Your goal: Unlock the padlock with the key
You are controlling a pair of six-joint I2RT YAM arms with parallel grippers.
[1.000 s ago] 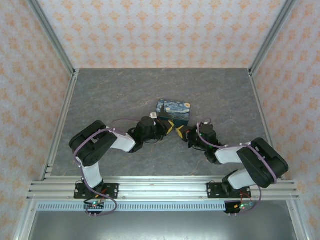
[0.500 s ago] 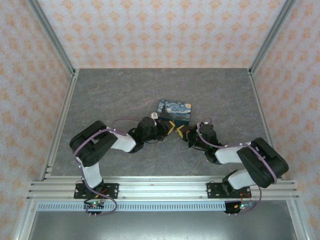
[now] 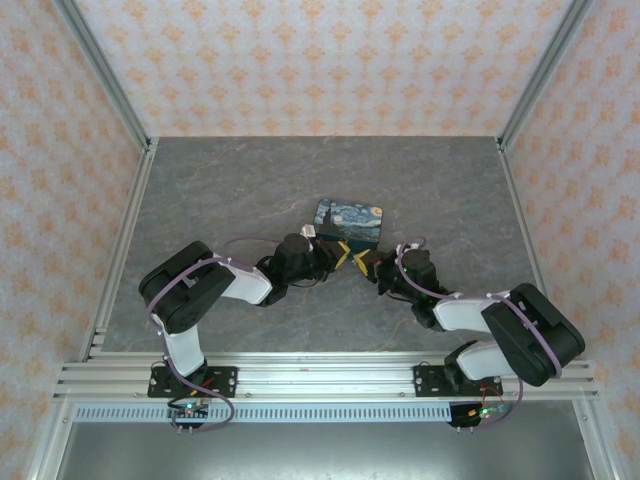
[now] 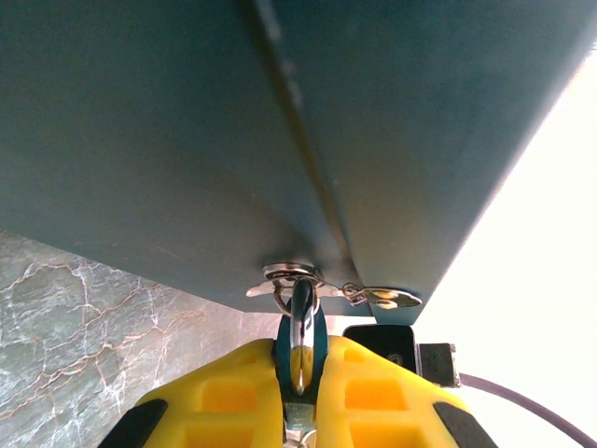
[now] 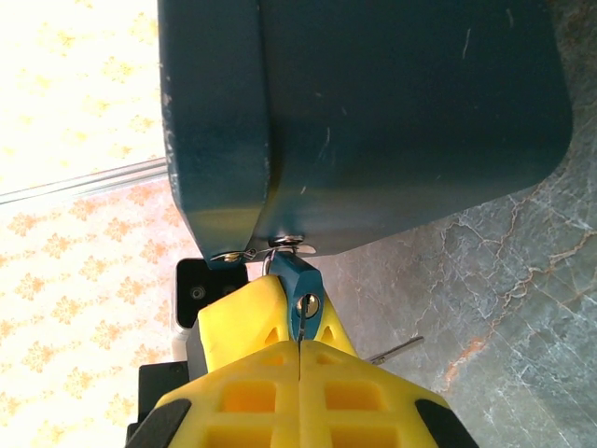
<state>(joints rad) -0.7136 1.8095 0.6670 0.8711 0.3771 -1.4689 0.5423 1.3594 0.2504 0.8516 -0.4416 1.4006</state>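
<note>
Padlock (image 5: 298, 280) hanging on blue box (image 5: 392, 121) hasp, left gripper (image 4: 300, 362) clamped on its body, right gripper (image 5: 300, 359) pinching key (image 5: 300, 324) at keyhole

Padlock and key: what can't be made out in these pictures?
- The key: right wrist view, mostly hidden between the fingers of the right hand and inside the keyhole.
- The padlock body: left wrist view, mostly covered by the left hand.
- The shackle ends: hidden in that grip, too small overhead, so release is unclear.
</note>
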